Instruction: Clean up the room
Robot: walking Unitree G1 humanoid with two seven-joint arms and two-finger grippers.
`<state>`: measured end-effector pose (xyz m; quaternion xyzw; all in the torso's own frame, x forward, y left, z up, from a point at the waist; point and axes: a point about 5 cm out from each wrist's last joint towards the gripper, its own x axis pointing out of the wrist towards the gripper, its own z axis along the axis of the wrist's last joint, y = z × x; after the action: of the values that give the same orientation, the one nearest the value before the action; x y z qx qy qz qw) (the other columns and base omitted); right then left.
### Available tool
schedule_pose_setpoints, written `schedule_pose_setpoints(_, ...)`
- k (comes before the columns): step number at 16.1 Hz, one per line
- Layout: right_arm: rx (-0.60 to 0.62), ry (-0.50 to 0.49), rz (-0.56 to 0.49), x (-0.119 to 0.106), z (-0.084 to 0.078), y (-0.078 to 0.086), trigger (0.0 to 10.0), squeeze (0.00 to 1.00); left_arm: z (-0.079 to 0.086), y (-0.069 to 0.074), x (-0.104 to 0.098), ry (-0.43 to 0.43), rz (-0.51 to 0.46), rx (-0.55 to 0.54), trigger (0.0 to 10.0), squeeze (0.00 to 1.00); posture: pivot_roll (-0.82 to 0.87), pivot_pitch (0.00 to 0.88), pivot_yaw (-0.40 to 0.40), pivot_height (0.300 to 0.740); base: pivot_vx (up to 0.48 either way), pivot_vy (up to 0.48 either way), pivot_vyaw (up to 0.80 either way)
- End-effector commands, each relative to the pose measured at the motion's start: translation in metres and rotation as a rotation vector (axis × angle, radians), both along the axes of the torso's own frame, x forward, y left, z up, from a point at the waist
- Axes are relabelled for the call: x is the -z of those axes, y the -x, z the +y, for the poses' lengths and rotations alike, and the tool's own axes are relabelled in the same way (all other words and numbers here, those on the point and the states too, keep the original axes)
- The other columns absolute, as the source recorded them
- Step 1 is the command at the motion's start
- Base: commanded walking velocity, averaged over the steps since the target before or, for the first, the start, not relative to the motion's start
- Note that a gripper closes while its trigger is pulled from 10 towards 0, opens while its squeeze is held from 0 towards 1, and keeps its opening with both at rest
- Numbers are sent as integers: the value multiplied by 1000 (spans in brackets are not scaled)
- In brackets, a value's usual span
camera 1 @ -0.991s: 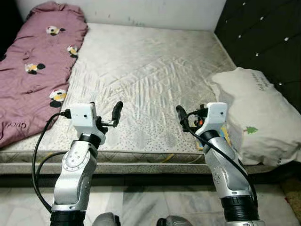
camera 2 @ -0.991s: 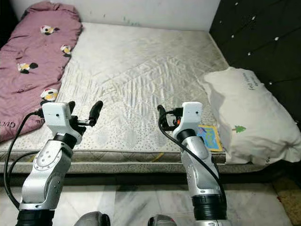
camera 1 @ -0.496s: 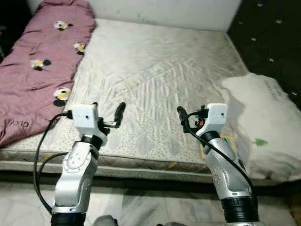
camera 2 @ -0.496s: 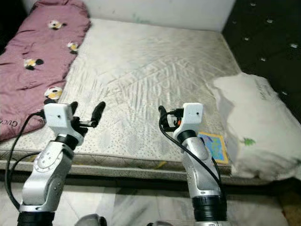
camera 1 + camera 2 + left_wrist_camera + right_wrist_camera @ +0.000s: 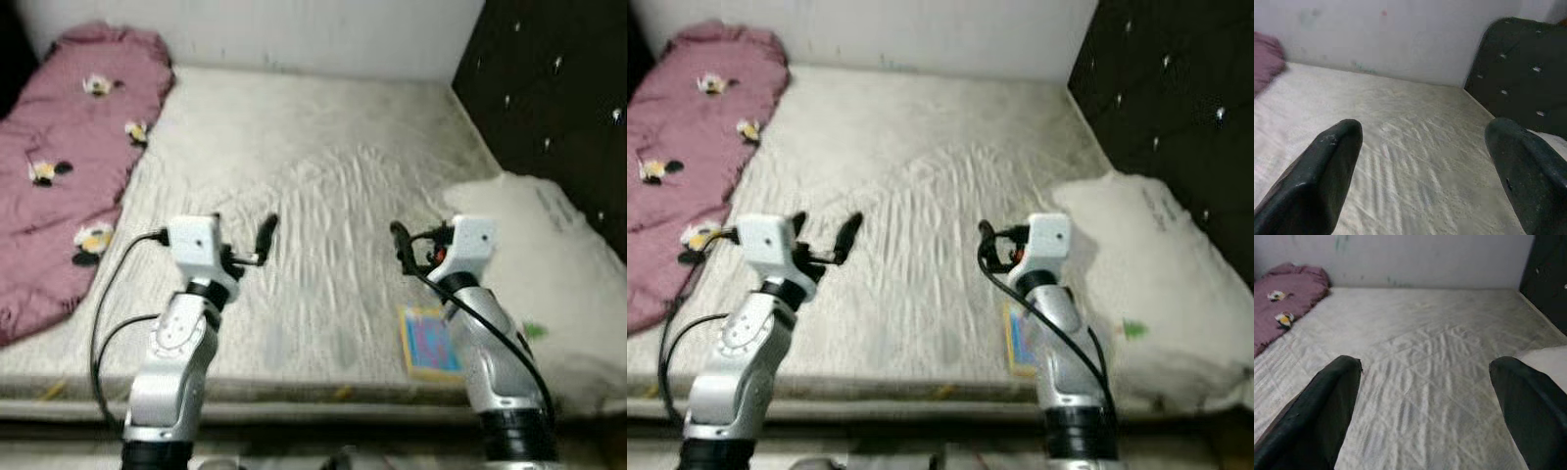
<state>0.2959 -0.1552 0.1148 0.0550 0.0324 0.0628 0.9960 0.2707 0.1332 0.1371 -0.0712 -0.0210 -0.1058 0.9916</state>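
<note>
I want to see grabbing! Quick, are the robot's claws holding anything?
Left gripper: open, holding nothing.
Right gripper: open, holding nothing.

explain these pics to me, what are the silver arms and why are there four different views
The silver arms belong to a humanoid robot that tidies rooms. Two pictures come from cameras in its head, looking down at a bed; they show the same scene. The other two come from a camera on each wrist, looking out between that hand's two black fingers.

On the mattress lie a pink blanket on the robot's left, a white pillow on its right, and a small flat colourful book beside the pillow, near the front edge.

The left hand and the right hand hover above the mattress, both open, holding nothing.
</note>
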Motion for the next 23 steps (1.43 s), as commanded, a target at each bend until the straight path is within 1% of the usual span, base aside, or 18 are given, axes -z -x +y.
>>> schedule_pose_setpoints(1, -14, 4, 4, 0, 6, 0, 10000, 0, 5, 2, 5, -13, 24, -28, 10000, 0, -4, 40, -76, 740, 0, 0, 0)
schedule_pose_setpoints(3, -8, 5, 15, 2, 5, 1, 10000, 0, 5, 1, 6, -1, 35, -28, 10000, 0, -5, 39, -75, 740, 0, 0, 0)
schedule_pose_setpoints(4, -6, 6, 20, 2, 4, 1, 10000, 0, 5, 1, 6, -1, 36, -28, 10000, 0, -5, 39, -75, 740, 0, 330, -800)
schedule_pose_setpoints(12, -14, 2, -1, -1, 6, 0, 10000, 0, 5, 1, 7, 8, 52, -28, 10000, 0, -5, 47, -79, 740, 0, 480, 0)
schedule_pose_setpoints(23, -13, 9, 2, 0, 6, -1, 10000, 0, 5, 0, 7, 12, 50, -36, 10000, 0, -7, 47, -81, 740, 0, 480, 0)
